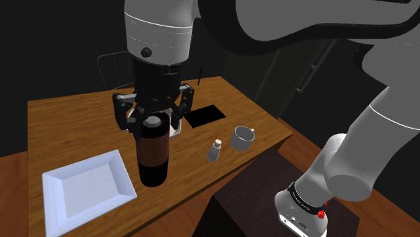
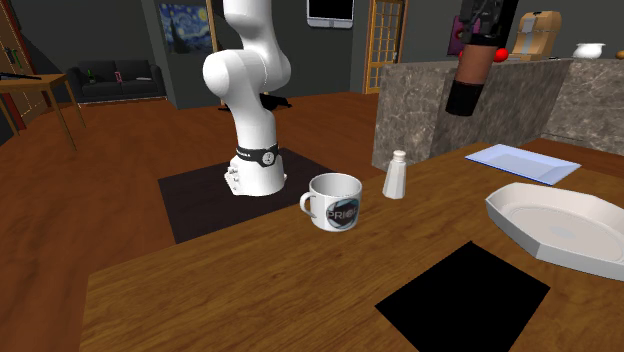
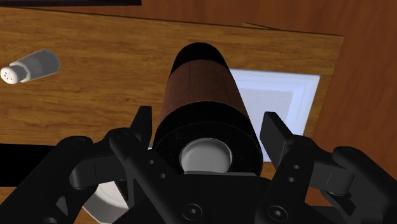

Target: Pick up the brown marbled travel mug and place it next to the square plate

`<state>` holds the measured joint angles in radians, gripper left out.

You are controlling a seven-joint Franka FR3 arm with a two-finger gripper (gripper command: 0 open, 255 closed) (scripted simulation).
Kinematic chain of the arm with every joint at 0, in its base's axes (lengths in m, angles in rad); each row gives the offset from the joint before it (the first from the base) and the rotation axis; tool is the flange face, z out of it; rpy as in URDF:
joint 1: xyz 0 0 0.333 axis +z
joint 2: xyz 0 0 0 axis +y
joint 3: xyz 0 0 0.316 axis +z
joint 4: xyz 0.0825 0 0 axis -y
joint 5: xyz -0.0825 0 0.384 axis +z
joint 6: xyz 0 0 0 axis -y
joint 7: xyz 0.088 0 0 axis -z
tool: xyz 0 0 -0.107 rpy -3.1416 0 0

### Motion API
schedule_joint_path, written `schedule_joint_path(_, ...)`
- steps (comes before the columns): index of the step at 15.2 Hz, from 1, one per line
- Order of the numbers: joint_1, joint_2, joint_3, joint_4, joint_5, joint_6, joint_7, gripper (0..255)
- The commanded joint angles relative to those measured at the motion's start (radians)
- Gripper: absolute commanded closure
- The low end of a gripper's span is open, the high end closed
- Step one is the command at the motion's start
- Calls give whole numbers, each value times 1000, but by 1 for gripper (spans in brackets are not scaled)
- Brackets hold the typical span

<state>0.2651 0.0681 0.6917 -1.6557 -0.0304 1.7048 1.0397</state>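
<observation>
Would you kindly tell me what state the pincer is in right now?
Pincer: closed, holding the mug near its lid end.

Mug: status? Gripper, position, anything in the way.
Gripper shut on mug top. Mug upright, well above the table, beside plate. Shaker and cup off to the side, not in the way.
</observation>
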Motion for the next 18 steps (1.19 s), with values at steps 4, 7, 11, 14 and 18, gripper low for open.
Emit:
schedule_joint_path(4,-2,-5,-1,-70,3,68,-1,255)
schedule_joint_path(7,-2,-4,-1,-110,2,108,-1,255)
schedule_joint_path(11,-2,1,-2,-159,-2,161,2,255)
schedule_joint_path(14,-1,8,-2,-193,-7,200,5,255)
schedule_joint_path(18,0,20,-2,-235,-16,252,11,255)
